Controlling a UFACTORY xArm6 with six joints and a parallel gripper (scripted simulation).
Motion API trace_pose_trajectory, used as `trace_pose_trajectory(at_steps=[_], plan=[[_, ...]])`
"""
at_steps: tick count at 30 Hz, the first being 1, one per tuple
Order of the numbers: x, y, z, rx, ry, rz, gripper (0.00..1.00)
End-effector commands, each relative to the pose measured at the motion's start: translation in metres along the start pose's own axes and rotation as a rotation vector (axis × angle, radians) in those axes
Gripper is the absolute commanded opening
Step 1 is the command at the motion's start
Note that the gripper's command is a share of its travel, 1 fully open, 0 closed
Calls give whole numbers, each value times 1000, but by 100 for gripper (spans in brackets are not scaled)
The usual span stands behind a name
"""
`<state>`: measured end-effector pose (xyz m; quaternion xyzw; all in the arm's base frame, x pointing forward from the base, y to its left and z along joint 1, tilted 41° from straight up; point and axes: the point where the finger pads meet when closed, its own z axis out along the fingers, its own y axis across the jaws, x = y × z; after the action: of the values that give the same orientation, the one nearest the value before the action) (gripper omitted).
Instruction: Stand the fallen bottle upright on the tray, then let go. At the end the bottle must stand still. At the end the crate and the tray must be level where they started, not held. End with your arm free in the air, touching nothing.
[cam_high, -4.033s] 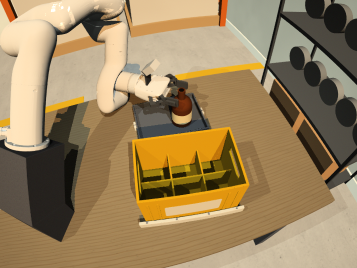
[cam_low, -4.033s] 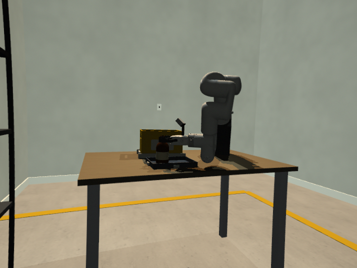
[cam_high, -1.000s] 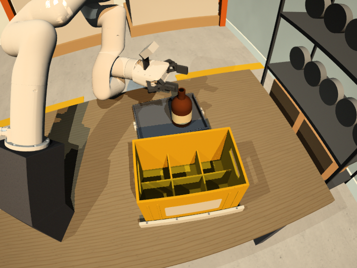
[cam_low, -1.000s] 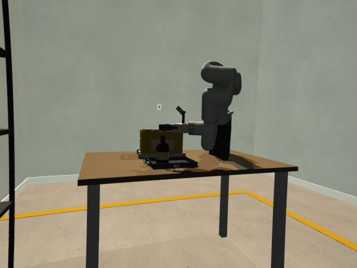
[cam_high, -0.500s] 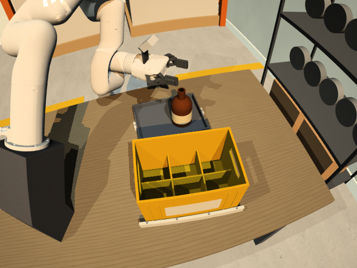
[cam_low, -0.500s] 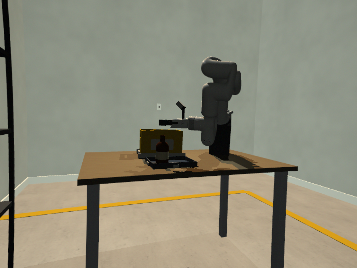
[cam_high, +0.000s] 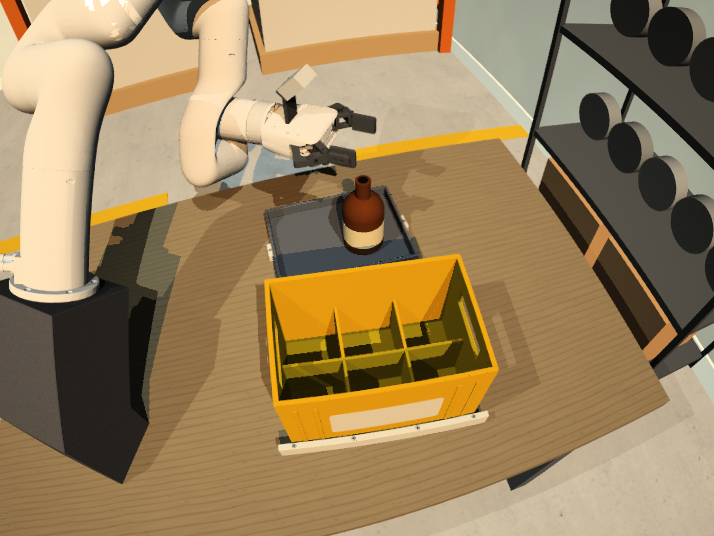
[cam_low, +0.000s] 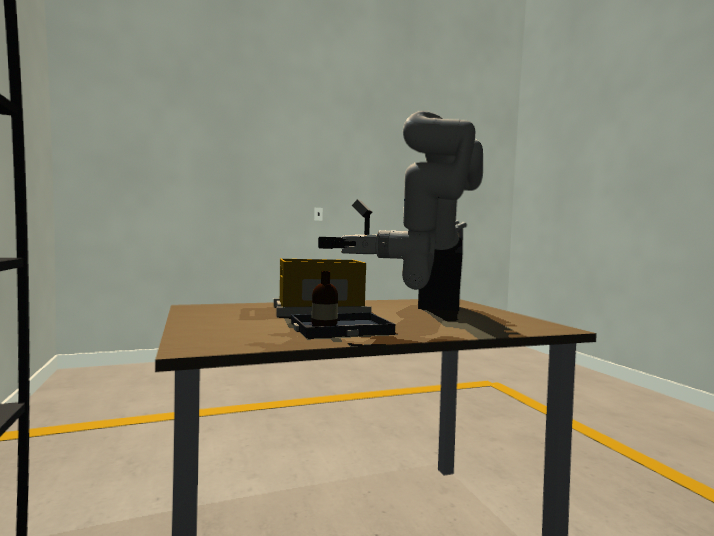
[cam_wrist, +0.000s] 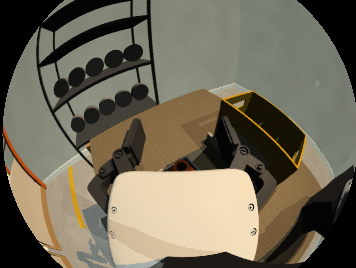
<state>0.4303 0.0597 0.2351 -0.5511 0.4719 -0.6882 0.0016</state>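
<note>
A brown bottle (cam_high: 363, 215) with a cream label stands upright on the dark grey tray (cam_high: 339, 234), near its right side. It also shows in the exterior view (cam_low: 324, 298), upright on the tray (cam_low: 343, 324). My gripper (cam_high: 350, 139) is open and empty, held level above and behind the bottle, clear of its neck. In the exterior view the gripper (cam_low: 329, 242) hovers above the bottle top. In the wrist view the fingers stand wide apart and only the bottle's top rim (cam_wrist: 178, 167) peeks out below them.
A yellow crate (cam_high: 377, 343) with several divided compartments sits on a pale base in front of the tray. The arm's black base block (cam_high: 63, 369) stands at the table's left. A black shelf rack (cam_high: 640, 150) with dark discs stands to the right of the table.
</note>
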Motion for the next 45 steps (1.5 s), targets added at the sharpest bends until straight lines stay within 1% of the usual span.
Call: trace_pose_trajectory(at_steps=[1,2,45], plan=[[1,0,0,0,1,1,100],[1,0,0,0,1,1,0],[1,0,0,0,1,1,0]])
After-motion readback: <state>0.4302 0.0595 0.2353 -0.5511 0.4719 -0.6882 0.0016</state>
